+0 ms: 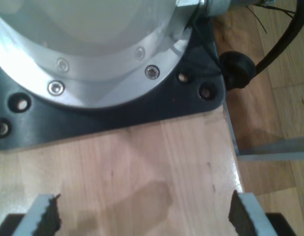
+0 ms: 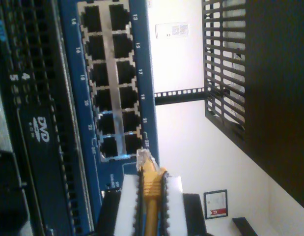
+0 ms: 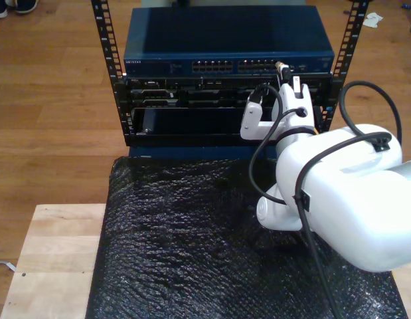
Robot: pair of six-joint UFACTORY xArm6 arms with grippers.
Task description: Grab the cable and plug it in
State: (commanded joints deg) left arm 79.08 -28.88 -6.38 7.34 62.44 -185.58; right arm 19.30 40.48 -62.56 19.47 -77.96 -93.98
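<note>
The black equipment rack [image 3: 225,80] stands at the far side of the scene, past a tabletop [image 3: 52,259] draped in black bubble wrap [image 3: 185,246]. Its uppermost unit is a blue network switch [image 3: 225,46] whose front face carries rows of ports. In the exterior view's right, a white arm [image 3: 338,193] reaches toward that face, with thick black cables [image 3: 351,106] looped over it.

My second pincer [image 2: 151,196] is clenched on the cable [image 2: 151,194], its white fingers [image 2: 126,206] pressing the yellow-orange jacket from both sides. The cable's clear plug [image 2: 144,158] juts out beyond the fingertips and sits just beside the last ports at the end of the switch's block; I cannot tell whether it touches the port edge. In the exterior view this plug [image 3: 282,67] is at the switch's right part.

My first pincer [image 1: 144,216] is released, jaws spread wide over bare wood [image 1: 142,162], near a round metal arm base [image 1: 93,49] on a dark plate [image 1: 142,110].
</note>
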